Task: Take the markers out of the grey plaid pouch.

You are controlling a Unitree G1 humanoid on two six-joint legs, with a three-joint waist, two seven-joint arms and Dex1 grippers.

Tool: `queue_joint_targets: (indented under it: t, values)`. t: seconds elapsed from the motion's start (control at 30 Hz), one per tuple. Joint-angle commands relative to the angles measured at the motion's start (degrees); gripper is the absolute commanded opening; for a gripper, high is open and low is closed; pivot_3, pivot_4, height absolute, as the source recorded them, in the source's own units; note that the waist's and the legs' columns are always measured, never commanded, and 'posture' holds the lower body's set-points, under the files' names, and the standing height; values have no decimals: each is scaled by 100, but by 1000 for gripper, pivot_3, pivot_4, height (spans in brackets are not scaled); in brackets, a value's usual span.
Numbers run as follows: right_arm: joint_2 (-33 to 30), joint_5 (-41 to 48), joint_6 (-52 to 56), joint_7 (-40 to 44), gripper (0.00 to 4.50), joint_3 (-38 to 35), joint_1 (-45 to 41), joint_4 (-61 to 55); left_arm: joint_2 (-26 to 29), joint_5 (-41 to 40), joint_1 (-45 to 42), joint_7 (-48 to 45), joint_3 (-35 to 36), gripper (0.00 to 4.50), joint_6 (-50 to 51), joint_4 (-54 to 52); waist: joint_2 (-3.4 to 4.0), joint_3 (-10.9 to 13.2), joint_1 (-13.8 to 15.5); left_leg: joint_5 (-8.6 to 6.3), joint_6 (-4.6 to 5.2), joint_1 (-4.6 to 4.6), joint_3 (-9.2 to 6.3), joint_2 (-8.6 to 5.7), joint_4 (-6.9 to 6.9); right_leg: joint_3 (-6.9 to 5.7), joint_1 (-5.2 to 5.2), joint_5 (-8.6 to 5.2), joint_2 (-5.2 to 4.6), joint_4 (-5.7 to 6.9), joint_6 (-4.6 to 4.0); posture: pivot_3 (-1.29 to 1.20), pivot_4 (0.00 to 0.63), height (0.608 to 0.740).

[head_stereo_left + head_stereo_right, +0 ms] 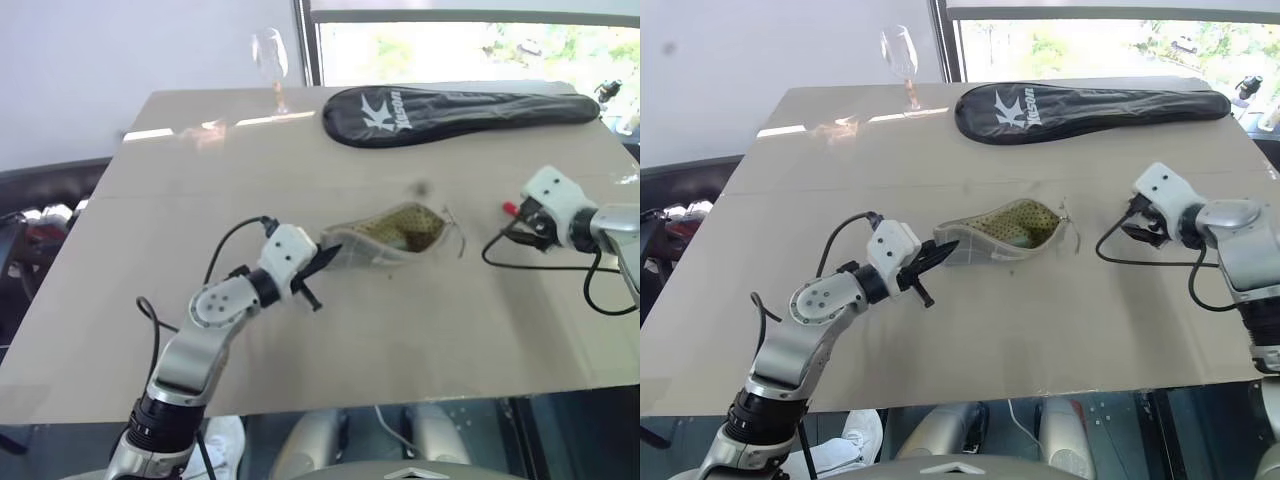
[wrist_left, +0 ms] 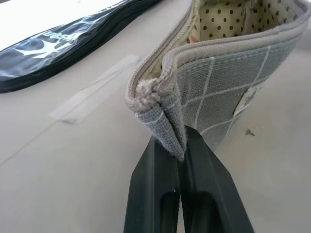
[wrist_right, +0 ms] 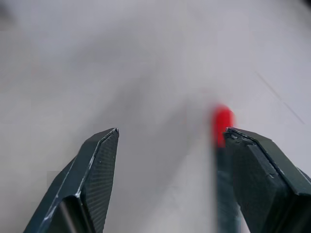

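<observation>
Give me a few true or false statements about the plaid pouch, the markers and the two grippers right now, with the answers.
1. The left gripper is shut on a corner of the grey plaid fabric pouch. True.
2. The pouch is zipped closed. False: it gapes open, showing its yellowish dotted lining.
3. The right gripper is open, with the red-capped marker beside one finger. True.
4. The long black racket cover lies on top of the pouch. False: it lies apart, at the far side of the beige table.
5. A wine glass stands at the table's far edge. True.
</observation>
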Motion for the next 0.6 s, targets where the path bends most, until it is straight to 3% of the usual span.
queue_joint_targets:
  t: [0.03, 0.07, 0.2, 0.27, 0.33, 0.47, 0.6]
  values:
    - [223, 875, 683, 215, 3557, -628, -361, -1022, -16, 34, 43, 35, -6, 0, -82, -208, 0, 0, 2, 0, 0, 0, -2, 0, 0, 0, 1, 0, 0, -1, 0, 0, 150, 740]
    - [324, 1156, 925, 264, 3557, -728, -418, -1262, -11, 47, 44, 22, -23, 0, -101, -196, 0, 0, 2, 0, 0, 0, -2, 0, 1, 1, 1, 0, 0, 0, 0, 0, 150, 740]
    - [505, 2074, 1632, 464, 1867, -970, -446, -2018, -57, 63, 50, 25, -102, 0, -128, -184, -1, 0, 31, 0, 0, -2, -14, 0, 0, 4, 3, 0, -1, -3, 0, 0, 150, 740]
    - [541, 2454, 1843, 527, 666, -1034, -419, -2260, -82, 87, 47, 32, -151, 0, -149, -178, -2, 0, 37, -1, 1, -5, -23, -2, 3, -3, 10, 0, -4, -14, 0, 0, 150, 740]
    - [571, 2788, 2004, 588, 37, -1009, -371, -2500, -111, 111, 50, 43, -192, 0, -167, -175, -2, 0, 31, -2, 3, -6, -22, -4, 4, -3, 11, 0, -6, -16, 0, 0, 150, 740]
    - [506, 2958, 1874, 781, 37, -501, -58, -2907, -229, 116, 21, 64, -262, 0, -171, -146, -2, 0, 21, -2, 3, -6, -25, -2, 2, -5, 10, 0, -4, -17, 0, 0, 150, 740]
    - [579, 2199, 1309, 549, 37, 342, 8, -2576, -411, -15, -4, 48, -258, 0, -120, -120, -3, -1, 7, -2, 3, -5, -19, -3, 7, -6, 10, 0, -4, -12, 0, 0, 150, 740]
